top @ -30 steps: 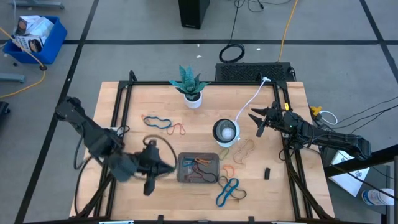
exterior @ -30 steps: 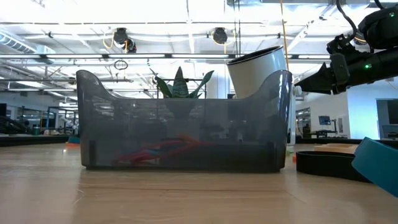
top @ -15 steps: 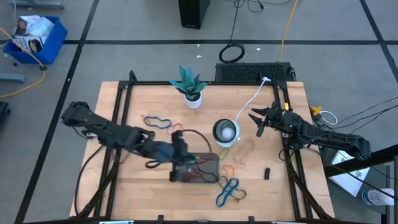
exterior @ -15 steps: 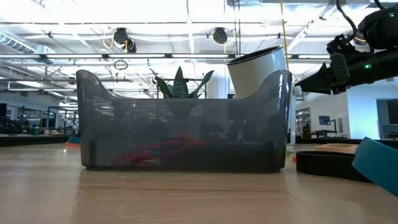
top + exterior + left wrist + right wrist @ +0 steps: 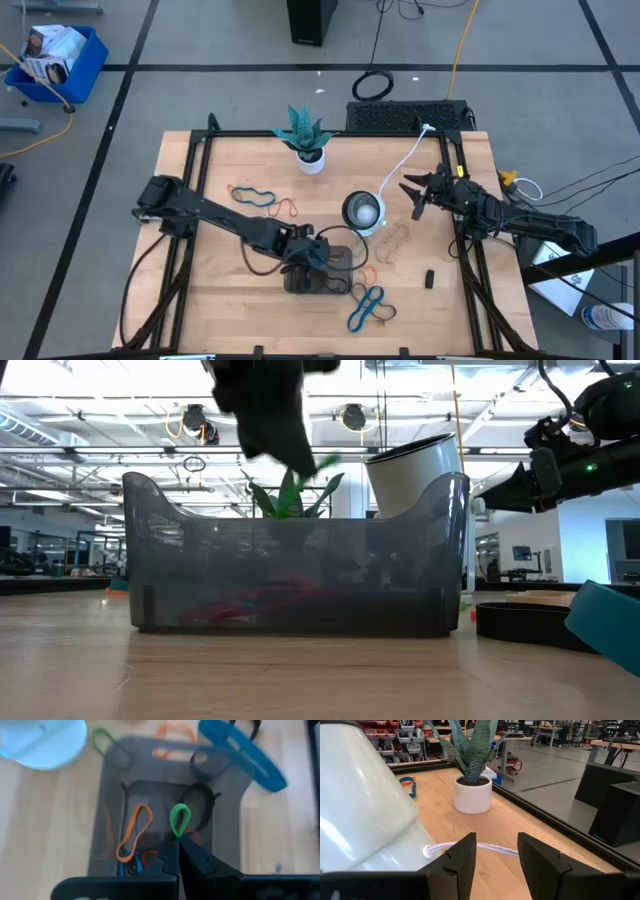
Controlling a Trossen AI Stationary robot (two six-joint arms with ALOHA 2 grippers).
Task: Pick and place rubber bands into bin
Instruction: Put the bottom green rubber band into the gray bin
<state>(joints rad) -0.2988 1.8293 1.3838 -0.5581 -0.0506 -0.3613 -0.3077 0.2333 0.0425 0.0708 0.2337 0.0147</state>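
Left tool (image 5: pixel 178 840): fingers were seen pressed together, clamped on a green band (image 5: pixel 179 820) whose loop stood out past the tips. In the high view the tool (image 5: pixel 322 255) was placed over the bin (image 5: pixel 340 285), near its left half.

Bin (image 5: pixel 225 845): dark grey, shallow, set on the worktop (image 5: pixel 210 300) toward the front middle. An orange band (image 5: pixel 136 831), a red band (image 5: pixel 149 856), a dark band (image 5: pixel 200 805) and a bit of blue were recorded inside it. In the low view, red bands (image 5: pixel 255 600) were made out dimly through its wall (image 5: pixel 400 580).

Loose bands: a blue band (image 5: pixel 368 308) lay just in front of the bin's right corner; a blue and orange group (image 5: pixel 262 199) lay left of the bowl (image 5: pixel 362 211), well apart from the bin; tan bands (image 5: pixel 394 240) lay right of the bowl; an orange band (image 5: pixel 366 271) lay just right of the bin.

Right tool (image 5: pixel 492 857): fingers were held apart, with nothing between them. In the high view it (image 5: pixel 412 196) was placed at the worktop's right edge, beside the white cable (image 5: pixel 398 165).

Plant (image 5: pixel 303 135): potted, at the back of the worktop.
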